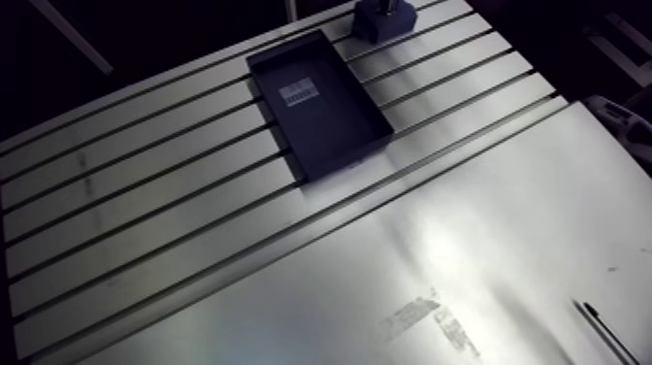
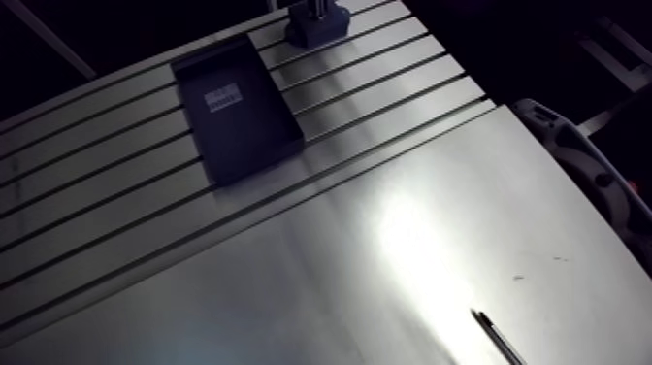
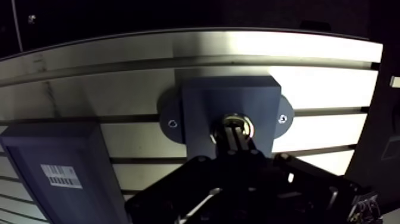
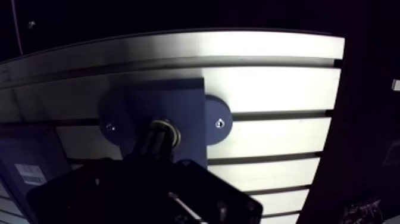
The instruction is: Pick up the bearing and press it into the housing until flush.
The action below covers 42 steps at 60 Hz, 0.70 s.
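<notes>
In the wrist view the dark blue housing (image 3: 205, 101) is a square block with two round ears, each with a screw, sitting on the slotted table. The metal ring of the bearing (image 3: 247, 126) sits in the bore at the block's middle. My gripper (image 3: 236, 133) is right over it, fingers drawn together, their tips on the ring and hiding its near part. How deep the bearing sits cannot be told. In the arm view the housing (image 1: 380, 23) is at the table's far edge.
A shallow black tray (image 1: 325, 121) with a barcode label (image 1: 297, 92) lies beside the housing, nothing else in it. A smooth metal sheet (image 1: 456, 243) covers the near part of the table. A thin dark rod (image 1: 602, 328) lies near its front right corner.
</notes>
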Available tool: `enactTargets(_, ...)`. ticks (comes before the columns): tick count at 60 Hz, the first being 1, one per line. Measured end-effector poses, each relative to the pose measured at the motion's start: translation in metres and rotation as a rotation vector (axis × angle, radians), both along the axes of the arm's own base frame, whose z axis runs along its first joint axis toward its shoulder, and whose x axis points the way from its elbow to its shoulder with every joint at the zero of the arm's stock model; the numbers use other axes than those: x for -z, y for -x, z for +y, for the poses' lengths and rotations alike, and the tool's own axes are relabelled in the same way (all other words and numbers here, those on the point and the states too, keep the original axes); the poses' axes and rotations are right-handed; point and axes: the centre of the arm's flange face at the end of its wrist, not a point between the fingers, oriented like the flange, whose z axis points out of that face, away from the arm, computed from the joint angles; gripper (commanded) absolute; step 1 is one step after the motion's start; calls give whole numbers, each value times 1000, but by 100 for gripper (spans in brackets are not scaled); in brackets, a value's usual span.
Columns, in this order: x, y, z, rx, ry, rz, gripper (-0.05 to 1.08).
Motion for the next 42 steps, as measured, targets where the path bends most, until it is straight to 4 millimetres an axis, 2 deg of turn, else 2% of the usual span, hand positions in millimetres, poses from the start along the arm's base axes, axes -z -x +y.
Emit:
enactTargets(29, 1, 2, 1, 0, -1, 0, 108)
enactTargets(42, -10, 3, 2, 0, -8, 15, 108)
